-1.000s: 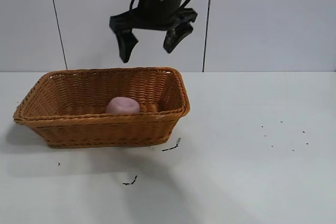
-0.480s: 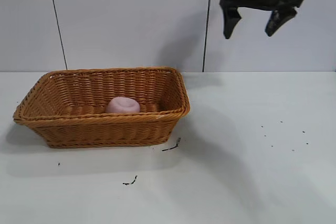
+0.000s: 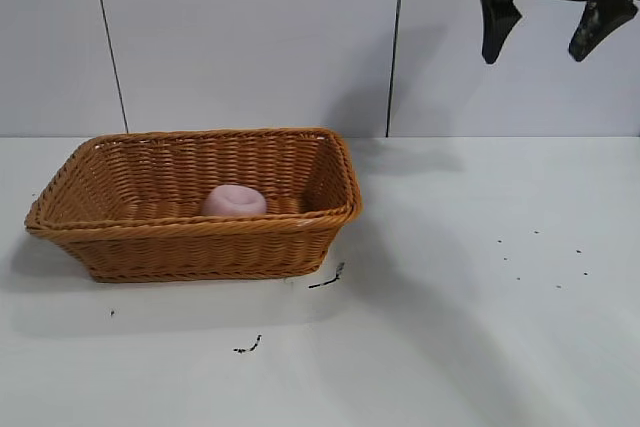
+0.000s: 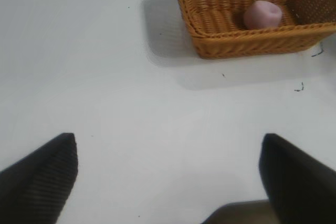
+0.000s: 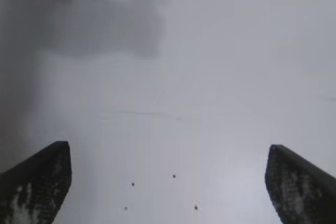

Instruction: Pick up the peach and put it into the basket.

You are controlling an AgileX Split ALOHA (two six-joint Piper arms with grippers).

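peach is lying inside the basket, on its floor toward the middle, so the drop looks finished. right gripper is hanging high above the desk, well apart from the basket, its fingers spread wide and holding nothing. left gripper is hovering over bare desk away from the basket, fingers also spread wide and empty. little seems likely to go wrong now; a low sweep by either arm near the basket could catch its rim and drag it. no brand, label or writing is showing anywhere.
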